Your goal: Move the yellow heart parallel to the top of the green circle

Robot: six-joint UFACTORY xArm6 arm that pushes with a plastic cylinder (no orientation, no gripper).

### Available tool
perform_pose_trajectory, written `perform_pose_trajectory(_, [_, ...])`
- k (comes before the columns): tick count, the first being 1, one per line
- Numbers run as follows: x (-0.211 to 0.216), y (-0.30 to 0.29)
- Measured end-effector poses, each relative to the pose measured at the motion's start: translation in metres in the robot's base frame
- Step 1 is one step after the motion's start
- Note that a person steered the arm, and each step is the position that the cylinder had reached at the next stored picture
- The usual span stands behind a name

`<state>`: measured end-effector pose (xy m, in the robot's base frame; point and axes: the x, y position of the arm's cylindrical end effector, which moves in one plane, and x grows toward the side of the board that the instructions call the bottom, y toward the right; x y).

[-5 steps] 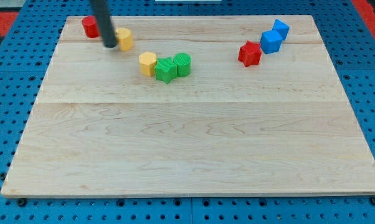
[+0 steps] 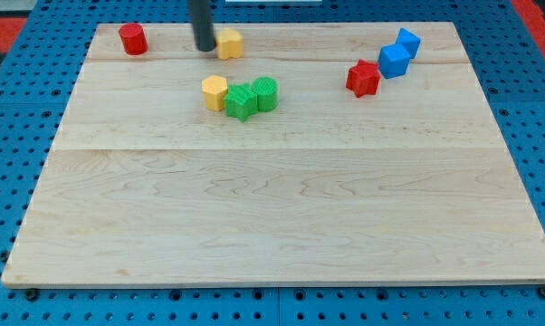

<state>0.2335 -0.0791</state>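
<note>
The yellow heart (image 2: 230,43) lies near the board's top edge, left of centre. My tip (image 2: 205,49) touches its left side. The green circle (image 2: 266,93) sits lower and to the right, with a green star (image 2: 241,101) pressed against its left and a yellow hexagon (image 2: 215,92) left of the star. The heart is above and left of the green circle.
A red cylinder (image 2: 133,39) sits at the top left. A red star (image 2: 363,79) and two blue blocks (image 2: 394,61) (image 2: 407,42) are at the top right. The wooden board (image 2: 282,208) lies on a blue pegboard.
My tip has moved right and slightly up, pushing the yellow heart to the right and up along the board's top. The other blocks have not moved.
</note>
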Motion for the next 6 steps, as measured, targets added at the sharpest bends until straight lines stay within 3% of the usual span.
perform_pose_trajectory(1, [-0.004, 0.055])
perform_pose_trajectory(2, [0.014, 0.024])
perform_pose_trajectory(4, [0.033, 0.025])
perform_pose_trajectory(6, [0.033, 0.075])
